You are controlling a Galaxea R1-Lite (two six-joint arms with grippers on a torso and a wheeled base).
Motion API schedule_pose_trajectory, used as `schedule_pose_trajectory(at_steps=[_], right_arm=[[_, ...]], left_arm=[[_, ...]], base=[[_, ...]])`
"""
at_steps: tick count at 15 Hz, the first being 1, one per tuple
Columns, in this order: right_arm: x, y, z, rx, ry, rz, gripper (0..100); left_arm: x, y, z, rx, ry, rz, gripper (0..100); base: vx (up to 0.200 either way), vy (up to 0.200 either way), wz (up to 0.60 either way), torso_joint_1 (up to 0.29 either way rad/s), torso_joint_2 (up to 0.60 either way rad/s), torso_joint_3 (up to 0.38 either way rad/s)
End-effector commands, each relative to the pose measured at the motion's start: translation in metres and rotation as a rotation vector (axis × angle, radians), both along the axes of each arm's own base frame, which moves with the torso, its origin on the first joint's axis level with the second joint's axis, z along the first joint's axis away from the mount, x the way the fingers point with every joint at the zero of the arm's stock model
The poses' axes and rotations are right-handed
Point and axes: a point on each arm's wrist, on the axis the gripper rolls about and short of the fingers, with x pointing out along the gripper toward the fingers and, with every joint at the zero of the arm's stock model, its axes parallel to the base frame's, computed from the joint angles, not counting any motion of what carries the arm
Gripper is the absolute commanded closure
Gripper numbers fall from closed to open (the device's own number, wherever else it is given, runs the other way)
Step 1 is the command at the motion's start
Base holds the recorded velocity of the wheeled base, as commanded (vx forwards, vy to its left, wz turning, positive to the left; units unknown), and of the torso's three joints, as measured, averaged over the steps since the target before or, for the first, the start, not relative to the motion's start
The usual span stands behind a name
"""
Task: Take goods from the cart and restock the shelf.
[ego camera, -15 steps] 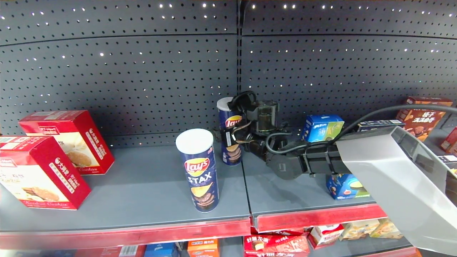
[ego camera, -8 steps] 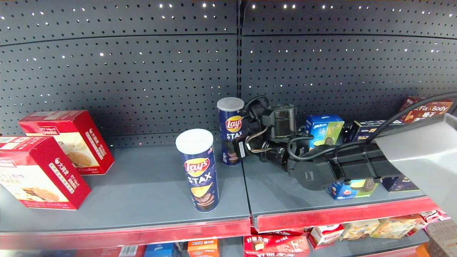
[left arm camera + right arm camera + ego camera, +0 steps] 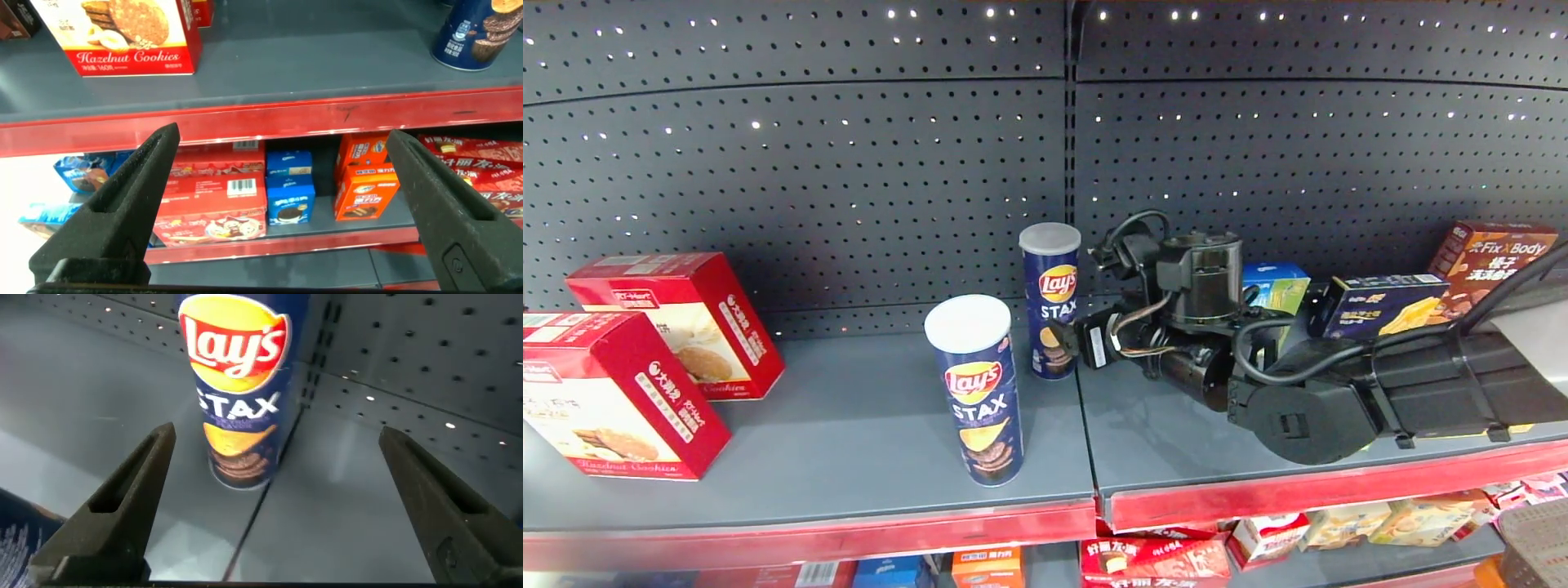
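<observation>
Right wrist view, looking out between the jaws of the right gripper [image 3: 274,437]: spread wide and holding nothing. Just ahead of the fingertips, upright on the shelf [image 3: 849,425] and close to the pegboard wall, the rear chips can [image 3: 237,392], apart from both fingers as far as can be told. Judged from this: placing done for this can, and the step in hand is the retreat from the shelf. To do it well, pull straight back along the line of the jaws, with no swing to either side, and leave the jaws wide until the fingertips are well away from the can, because a tall narrow can tips easily from a small touch. Mind also the front chips can [image 3: 976,392], which stands off to the side of the jaws and nearer the shelf's red edge, and the blue box [image 3: 1278,290] just behind the wrist on the other side. Only after that, lower the arm and turn for the next item from the cart. Left gripper [image 3: 282,137]: also wide open and empty, hanging low before the red edge, with the cookie box [image 3: 122,33] above and beyond the jaws.
</observation>
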Motion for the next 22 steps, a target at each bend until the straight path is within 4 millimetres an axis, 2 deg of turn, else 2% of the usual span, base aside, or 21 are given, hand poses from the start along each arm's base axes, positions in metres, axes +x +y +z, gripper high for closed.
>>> schedule_pose_trajectory(at_steps=[1,5,9,11,18,22], right_arm=[[0.000,-0.004,0.002,-0.002,-0.003,-0.030,0],[0.008,-0.016,-0.004,-0.033,0.015,-0.127,0],[0.025,-0.030,-0.022,-0.089,0.056,-0.240,0],[0.036,-0.028,-0.030,-0.094,0.065,-0.252,0],[0.063,-0.014,-0.033,-0.043,0.037,-0.256,0],[0.072,-0.018,-0.033,-0.029,0.031,-0.268,0]], left_arm=[[0.000,0.000,0.000,0.000,0.002,0.001,0],[0.000,0.000,0.000,0.000,0.002,0.001,0],[0.000,0.000,0.000,0.000,0.002,0.001,0],[0.000,0.000,0.000,0.000,0.002,0.001,0],[0.000,0.000,0.000,0.000,0.002,0.001,0],[0.000,0.000,0.000,0.000,0.002,0.001,0]], base=[[0.000,0.000,0.00,0.000,0.00,0.000],[0.000,0.000,0.00,0.000,0.00,0.000],[0.000,0.000,0.00,0.000,0.00,0.000],[0.000,0.000,0.00,0.000,0.00,0.000],[0.000,0.000,0.00,0.000,0.00,0.000],[0.000,0.000,0.00,0.000,0.00,0.000]])
